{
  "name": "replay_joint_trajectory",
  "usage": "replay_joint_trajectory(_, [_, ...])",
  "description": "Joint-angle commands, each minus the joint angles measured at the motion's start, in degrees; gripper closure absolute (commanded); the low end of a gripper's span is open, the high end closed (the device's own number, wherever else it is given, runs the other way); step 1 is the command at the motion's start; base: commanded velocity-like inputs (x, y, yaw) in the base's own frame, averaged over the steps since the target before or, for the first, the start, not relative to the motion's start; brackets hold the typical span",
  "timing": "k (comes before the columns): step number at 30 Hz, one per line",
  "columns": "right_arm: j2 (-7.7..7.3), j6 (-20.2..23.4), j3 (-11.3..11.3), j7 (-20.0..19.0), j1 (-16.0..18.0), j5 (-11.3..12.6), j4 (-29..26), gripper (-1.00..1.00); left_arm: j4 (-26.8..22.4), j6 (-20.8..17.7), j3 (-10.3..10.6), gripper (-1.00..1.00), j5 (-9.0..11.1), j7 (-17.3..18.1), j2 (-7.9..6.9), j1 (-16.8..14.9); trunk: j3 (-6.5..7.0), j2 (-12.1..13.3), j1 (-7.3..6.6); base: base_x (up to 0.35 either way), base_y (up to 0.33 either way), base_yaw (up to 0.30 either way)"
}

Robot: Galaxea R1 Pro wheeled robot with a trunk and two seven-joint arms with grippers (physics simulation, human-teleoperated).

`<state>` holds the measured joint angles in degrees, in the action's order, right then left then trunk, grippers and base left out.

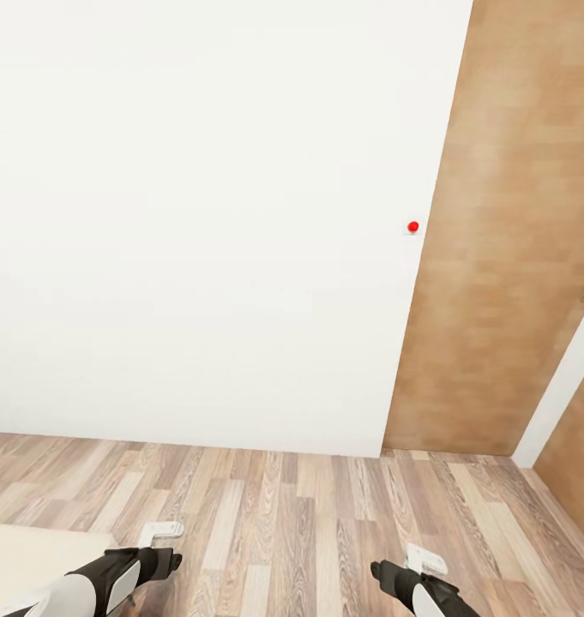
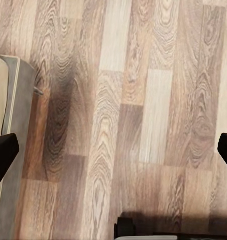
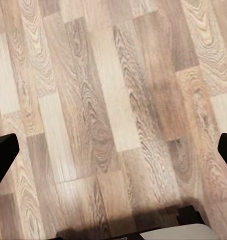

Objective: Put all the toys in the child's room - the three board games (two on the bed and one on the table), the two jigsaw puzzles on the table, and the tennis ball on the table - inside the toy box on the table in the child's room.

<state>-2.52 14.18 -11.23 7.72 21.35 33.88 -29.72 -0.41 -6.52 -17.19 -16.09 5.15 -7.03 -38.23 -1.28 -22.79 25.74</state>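
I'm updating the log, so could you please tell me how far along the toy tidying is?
Nothing looks done from here: the head view faces a white wall and a wooden door, with no toys or toy box visible. Both tools, left and right, are open and empty over the plank floor. A bed corner lies near the left one. All six toys may remain.

The bed (image 2: 8, 145) is chopped off at the frame edge, just a corner showing. Both hands' fingertips (image 2: 3, 152) barely poke in, and the wooden door (image 1: 514, 240) gets cropped too.
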Motion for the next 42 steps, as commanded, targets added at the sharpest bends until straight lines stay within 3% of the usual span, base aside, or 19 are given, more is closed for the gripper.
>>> replay_joint_trajectory(1, [-0.13,0.1,-0.48,0.36,0.0,0.55,-0.14,-1.0,-0.06,-0.25,-0.5,-1.0,-0.49,0.21,-0.01,-0.04,-0.13,-0.13,0.04,0.019,0.0,0.001])
replay_joint_trajectory(13, [-0.07,-0.14,-0.51,-2.81,-0.14,0.62,-0.61,-1.0,-0.44,-0.71,-0.81,-1.0,-0.38,0.9,-0.28,-0.18,-0.13,-0.13,0.04,0.005,0.0,0.0])
replay_joint_trajectory(19, [-0.06,1.89,-0.54,-3.65,-0.16,0.6,-1.01,-1.0,-0.99,-3.33,-0.89,-1.0,-0.35,3.52,-0.58,-0.71,-0.13,-0.13,0.04,0.0,0.0,0.0])
replay_joint_trajectory(25, [-0.19,11.21,-0.54,-4.48,2.13,0.11,-3.77,-1.0,-8.38,-12.47,-1.08,-1.0,-0.25,10.52,-1.59,-2.04,-0.13,-0.13,0.04,0.0,0.0,0.0])
replay_joint_trajectory(27, [-0.23,12.63,-0.54,-4.91,2.57,0.06,-5.76,-1.0,-10.76,-14.37,-1.5,-1.0,-0.2,13.42,-2.18,-2.29,-0.13,-0.13,0.04,0.0,0.0,0.0])
replay_joint_trajectory(28, [-0.25,13.54,-0.54,-5.54,2.8,0.0,-7.95,-1.0,-12.5,-15.87,-2.25,-1.0,-0.17,16.6,-2.92,-2.45,-0.13,-0.13,0.04,0.0,0.0,0.0])
replay_joint_trajectory(33, [-0.25,14.71,-0.6,-7.35,2.98,-0.15,-11.83,-1.0,-14.9,-18.02,-4.48,-1.0,-0.16,24.04,-5.1,-2.66,0.01,-0.13,0.04,0.0,0.0,0.016])
replay_joint_trajectory(42, [-0.67,15.14,-0.52,-8.2,3.1,-0.13,-13.4,-1.0,-15.67,-18.76,-5.41,-1.0,-0.09,27.05,-6.18,-2.72,0.63,-0.13,0.04,0.0,0.0,0.146])
